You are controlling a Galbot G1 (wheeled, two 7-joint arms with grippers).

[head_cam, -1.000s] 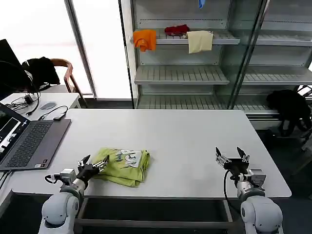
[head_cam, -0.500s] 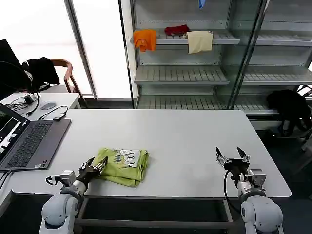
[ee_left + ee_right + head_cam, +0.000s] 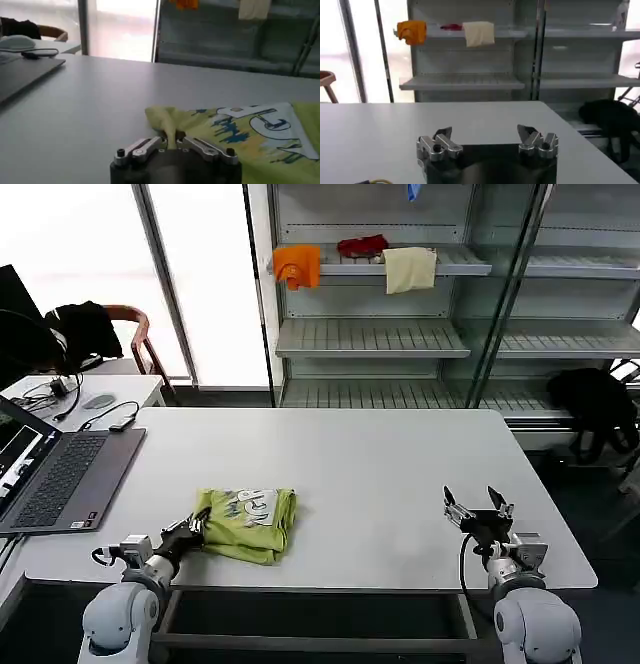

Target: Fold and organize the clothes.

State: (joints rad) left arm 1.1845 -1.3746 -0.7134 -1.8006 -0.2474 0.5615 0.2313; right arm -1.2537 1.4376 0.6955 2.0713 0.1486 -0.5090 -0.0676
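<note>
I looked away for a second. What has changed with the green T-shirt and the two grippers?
The left gripper has come down a little and shut on the T-shirt at its near corner. The right gripper stays open and parked near the table's front edge.

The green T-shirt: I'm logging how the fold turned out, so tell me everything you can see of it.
The lime-green T-shirt lies folded into a compact, slightly rumpled bundle of thin soft fabric on the white table, near the front edge on the robot's left. A pale print with blue-green lettering faces up. The left gripper is shut on a pinched-up corner of it. The right gripper sits open, well apart from it.
</note>
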